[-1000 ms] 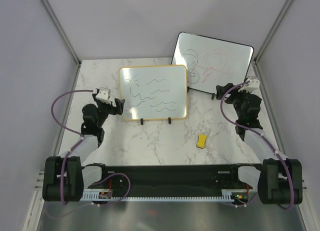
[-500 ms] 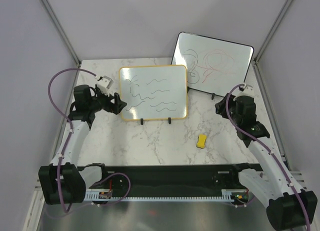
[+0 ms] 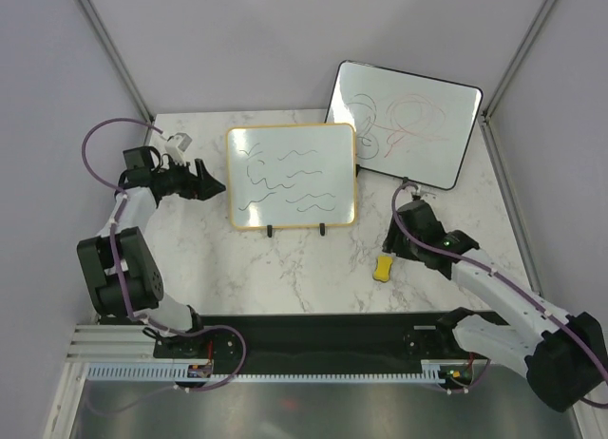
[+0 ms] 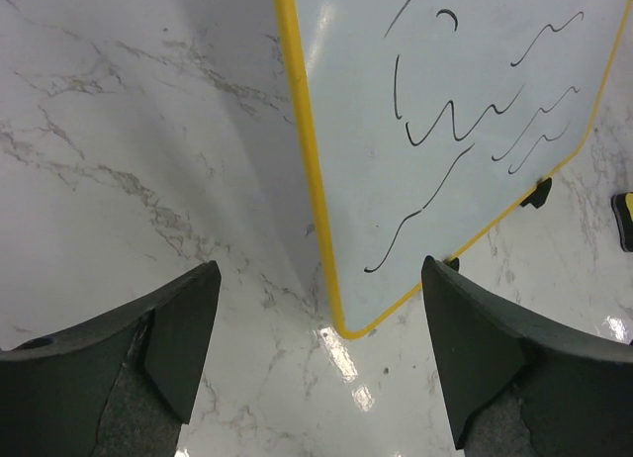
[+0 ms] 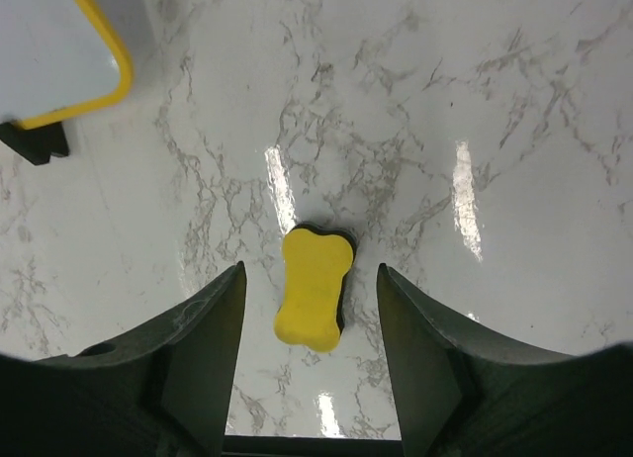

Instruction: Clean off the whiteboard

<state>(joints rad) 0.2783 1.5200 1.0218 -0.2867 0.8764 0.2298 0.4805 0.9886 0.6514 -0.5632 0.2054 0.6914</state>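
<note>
The whiteboard (image 3: 290, 176), tan-framed and standing on small black feet, carries several black wavy lines; in the left wrist view the whiteboard (image 4: 465, 131) fills the upper right. My left gripper (image 3: 211, 184) is open just left of its left edge, and in its own view the left gripper (image 4: 319, 269) straddles the frame's lower corner without touching it. A yellow bone-shaped eraser (image 3: 384, 268) lies on the table in front of the board. My right gripper (image 5: 311, 271) hangs open over the eraser (image 5: 314, 289), with a gap on each side.
A larger black-framed whiteboard (image 3: 404, 124) with red and black scribbles leans at the back right. One black foot (image 5: 35, 140) of the tan board shows at the upper left of the right wrist view. Grey walls close in the marble table (image 3: 285, 277).
My right arm has swung from the back right down and inward over the eraser, its jaws narrower than before. My left arm has pulled back and left, with its gripper pointing at the board's left edge.
</note>
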